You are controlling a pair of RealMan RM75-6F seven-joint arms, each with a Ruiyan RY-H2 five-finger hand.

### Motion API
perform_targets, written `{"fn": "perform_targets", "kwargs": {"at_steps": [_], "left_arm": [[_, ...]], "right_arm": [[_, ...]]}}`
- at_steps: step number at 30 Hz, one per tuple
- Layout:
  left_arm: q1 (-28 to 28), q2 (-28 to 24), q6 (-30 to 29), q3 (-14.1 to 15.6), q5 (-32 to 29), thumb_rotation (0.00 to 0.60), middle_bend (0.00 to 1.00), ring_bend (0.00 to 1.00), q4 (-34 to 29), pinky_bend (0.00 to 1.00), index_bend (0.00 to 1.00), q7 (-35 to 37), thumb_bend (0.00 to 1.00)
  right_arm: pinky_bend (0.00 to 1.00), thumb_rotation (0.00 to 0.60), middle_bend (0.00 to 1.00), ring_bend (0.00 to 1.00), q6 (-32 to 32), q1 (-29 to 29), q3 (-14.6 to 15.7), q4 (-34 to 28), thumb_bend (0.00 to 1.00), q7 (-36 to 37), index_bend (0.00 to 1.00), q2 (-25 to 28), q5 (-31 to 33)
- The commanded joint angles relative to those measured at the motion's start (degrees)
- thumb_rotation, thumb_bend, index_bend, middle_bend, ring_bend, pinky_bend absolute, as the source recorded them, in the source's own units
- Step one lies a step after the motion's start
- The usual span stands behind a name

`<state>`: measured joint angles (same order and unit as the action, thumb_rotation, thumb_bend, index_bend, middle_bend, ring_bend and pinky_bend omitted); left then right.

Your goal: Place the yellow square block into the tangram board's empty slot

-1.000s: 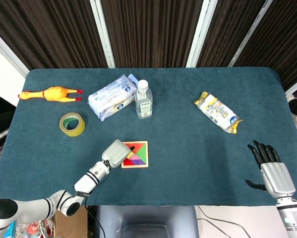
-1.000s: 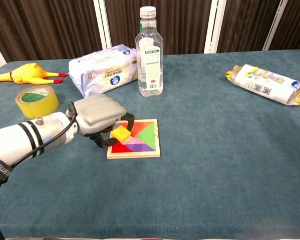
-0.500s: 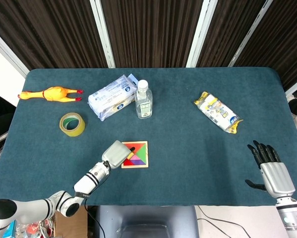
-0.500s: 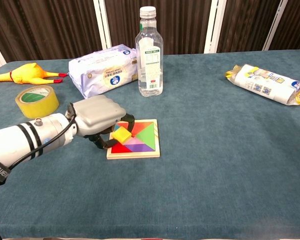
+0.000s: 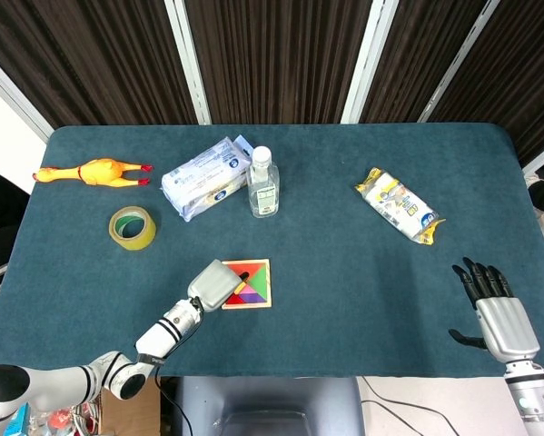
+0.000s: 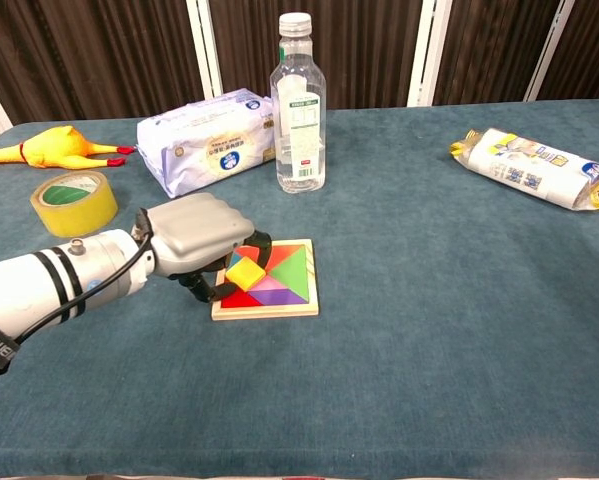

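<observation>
Bare desk (image 6: pixel 449 330) cloth lies open in front of and to the right of the tangram board (image 6: pixel 279 295), so that side offers free passage. Behind the board stand the water bottle (image 6: pixel 298 100) and the tissue pack (image 6: pixel 209 135), with the tape roll (image 6: pixel 74 203) to its left. The snack packet (image 6: pixel 534 165) lies well apart, far right.

From my station, the only lettering I can read is "ENGWE" on the left forearm's black band (image 6: pixel 1 339); labels on the bottle (image 6: pixel 298 105) and packs stay illegible.
</observation>
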<state>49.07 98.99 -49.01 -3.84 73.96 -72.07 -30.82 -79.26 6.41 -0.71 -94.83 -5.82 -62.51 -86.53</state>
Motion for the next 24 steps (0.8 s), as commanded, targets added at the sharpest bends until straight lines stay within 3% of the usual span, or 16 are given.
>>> {"fn": "perform_targets", "kwargs": {"at_steps": [1,13,24], "left_arm": [[0.02,0.03,0.07,-0.01,-0.15,0.600,1.00,1.00,0.07,1.00,0.40,-0.19,0.38],[-0.05,-0.06,0.16,-0.03,-0.60,0.600,1.00,1.00,-0.19,1.00,0.38,-0.15,0.38],[-0.25,-0.46,0.02,-0.12,-1.47,0.600,1.00,1.00,-0.86,1.00,0.25,-0.88,0.39]], "right_arm": [[0.00,0.600,0.00,0.00,0.02,0.00,0.01,-0.01,0.10,0.01,0.00,0.03,0.01],[0.00,0.600,0.00,0.00,0.10,0.09,0.11,0.04,0.10,-0.24,0.00,-0.07,-0.23],[0.00,0.600,0.00,0.00,0.10,0.11,0.10,0.11,0.10,-0.30,0.00,-0.16,-0.25]]}}
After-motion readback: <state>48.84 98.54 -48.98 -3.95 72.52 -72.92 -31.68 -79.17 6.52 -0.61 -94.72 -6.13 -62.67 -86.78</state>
